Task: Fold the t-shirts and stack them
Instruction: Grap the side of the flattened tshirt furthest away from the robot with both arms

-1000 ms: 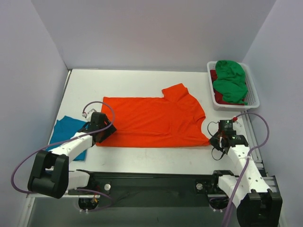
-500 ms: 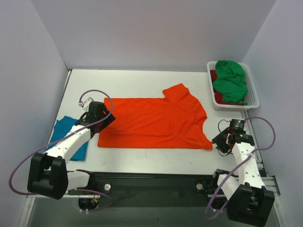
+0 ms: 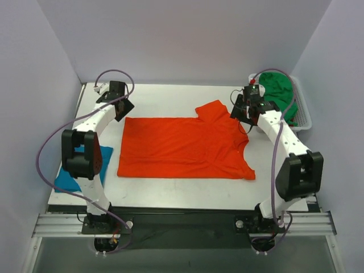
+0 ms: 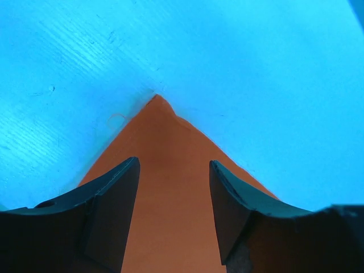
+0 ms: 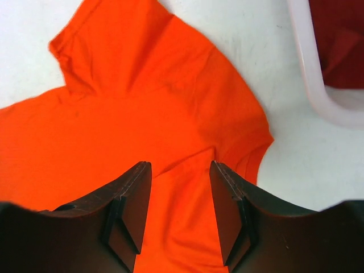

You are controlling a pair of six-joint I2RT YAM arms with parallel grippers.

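Top view: orange t-shirt (image 3: 182,149) spread flat on the middle of the white table (image 3: 170,96), one short sleeve pointing toward the far right and the hem toward the left. Teal t-shirt (image 3: 65,181) at the near left edge of the table, apart from the orange one and partly hidden behind the left arm.

White slatted basket (image 3: 304,116) at the far right corner of the table, holding a crumpled green t-shirt (image 3: 281,91) on top. Right wrist view: basket rim (image 5: 310,74) at upper right, with a dark red t-shirt (image 5: 341,40) inside.

Left gripper (image 3: 120,106) over the far left corner of the orange t-shirt. Left wrist view: fingers (image 4: 114,210) spread apart, nothing between them, the pointed cloth corner (image 4: 156,105) just ahead of the tips.

Right gripper (image 3: 241,111) at the far right of the orange t-shirt, between sleeve and basket. Right wrist view: fingers (image 5: 133,205) parted and empty, poised above the orange cloth near a seam fold. Contact between fingertips and cloth not discernible for either arm.
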